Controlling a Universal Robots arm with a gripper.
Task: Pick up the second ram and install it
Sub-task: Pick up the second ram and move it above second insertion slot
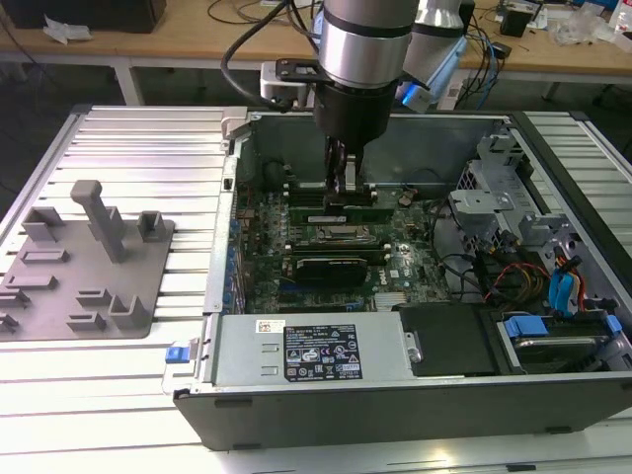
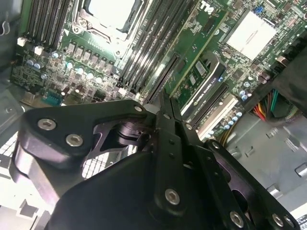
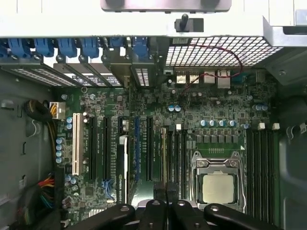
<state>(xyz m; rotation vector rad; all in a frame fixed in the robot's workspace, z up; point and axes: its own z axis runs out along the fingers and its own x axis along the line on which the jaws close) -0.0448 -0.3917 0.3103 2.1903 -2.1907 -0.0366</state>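
My gripper (image 1: 345, 196) is down inside the open computer case (image 1: 227, 197), over the memory slots beside the processor socket (image 1: 341, 234). Its two dark fingers stand together, shut on the top edge of the second ram (image 1: 311, 210), a thin green stick held on edge above the slots. In the first wrist view the gripper (image 3: 166, 186) meets the middle of the ram (image 3: 163, 153), which runs alongside the silver-topped processor (image 3: 218, 187). In the second wrist view the gripper (image 2: 162, 99) closes over the ram (image 2: 166, 73), with the linkage hiding the contact.
A grey plastic tray (image 1: 89, 267) with raised blocks lies on the ribbed table on the exterior view's left. Inside the case are the power supply (image 1: 306, 351), a drive cage (image 1: 494, 197), cables (image 1: 513, 272) and blue card clips (image 3: 67, 45).
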